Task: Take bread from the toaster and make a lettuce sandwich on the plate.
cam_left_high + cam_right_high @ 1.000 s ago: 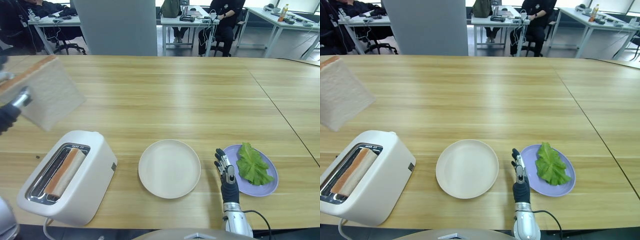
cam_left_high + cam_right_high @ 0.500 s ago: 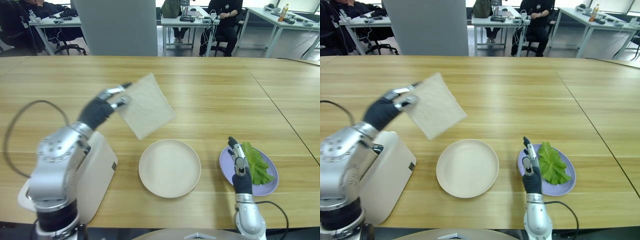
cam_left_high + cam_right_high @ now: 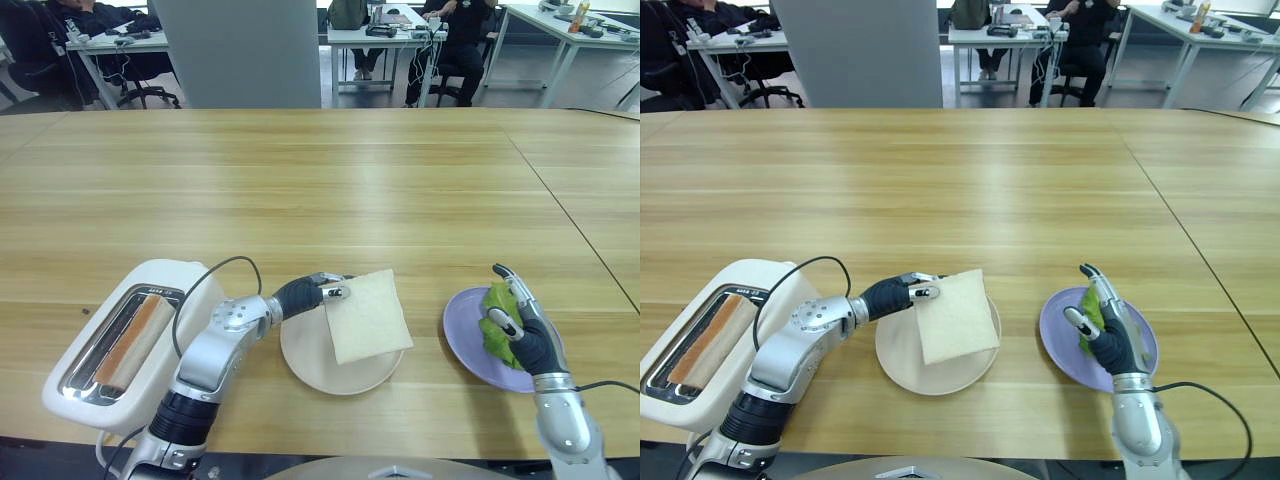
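- A slice of bread (image 3: 366,316) is pinched at one corner by the left hand (image 3: 305,294) and held over the white plate (image 3: 303,352), near the middle.
- Another slice (image 3: 135,338) is seen in the toaster (image 3: 172,277), at the near left.
- The right hand (image 3: 527,337) is held open above the lettuce (image 3: 497,333) on the purple plate (image 3: 463,325), at the near right.
- The lettuce is not gripped.
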Motion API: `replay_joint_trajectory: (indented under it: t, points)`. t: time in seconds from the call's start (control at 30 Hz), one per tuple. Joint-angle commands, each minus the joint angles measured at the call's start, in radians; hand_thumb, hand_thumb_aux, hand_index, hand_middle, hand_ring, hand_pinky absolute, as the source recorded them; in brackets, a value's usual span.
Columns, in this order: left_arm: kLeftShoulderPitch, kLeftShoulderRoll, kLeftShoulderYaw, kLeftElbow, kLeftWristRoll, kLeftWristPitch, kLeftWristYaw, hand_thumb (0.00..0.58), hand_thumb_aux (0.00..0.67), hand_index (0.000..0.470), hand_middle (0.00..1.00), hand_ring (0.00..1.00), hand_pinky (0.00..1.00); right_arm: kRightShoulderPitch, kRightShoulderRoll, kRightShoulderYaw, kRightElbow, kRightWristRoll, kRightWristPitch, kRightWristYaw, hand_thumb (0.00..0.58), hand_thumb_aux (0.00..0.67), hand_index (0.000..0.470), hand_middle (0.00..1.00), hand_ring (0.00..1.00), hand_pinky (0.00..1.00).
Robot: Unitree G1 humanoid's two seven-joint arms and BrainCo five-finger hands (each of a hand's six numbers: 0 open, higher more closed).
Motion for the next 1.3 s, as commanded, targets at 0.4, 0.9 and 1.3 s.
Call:
replay_joint_trajectory:
  t: [0.4, 0.9, 1.3]
  points:
    - [0.019, 0.105, -0.072, -0.06, 0.206, -0.053, 0.065, 0.58, 0.67, 0.46, 0.02, 0.02, 0.02, -0.039, -0.15, -0.054, 0.19, -0.191, -0.177, -0.082, 0.0, 0.0, 0.0, 0.0, 0.0, 0.0]
    - [-0.022, 0.083, -0.146, 0.05, 0.367, -0.112, 0.129, 0.58, 0.67, 0.46, 0.02, 0.02, 0.02, -0.098, -0.196, -0.044, 0.276, -0.231, -0.232, -0.119, 0.0, 0.0, 0.0, 0.0, 0.0, 0.0]
    - [0.017, 0.071, -0.176, 0.079, 0.413, -0.125, 0.122, 0.577, 0.625, 0.429, 0.02, 0.02, 0.02, -0.158, -0.251, -0.039, 0.356, -0.242, -0.238, -0.129, 0.0, 0.0, 0.0, 0.0, 0.0, 0.0]
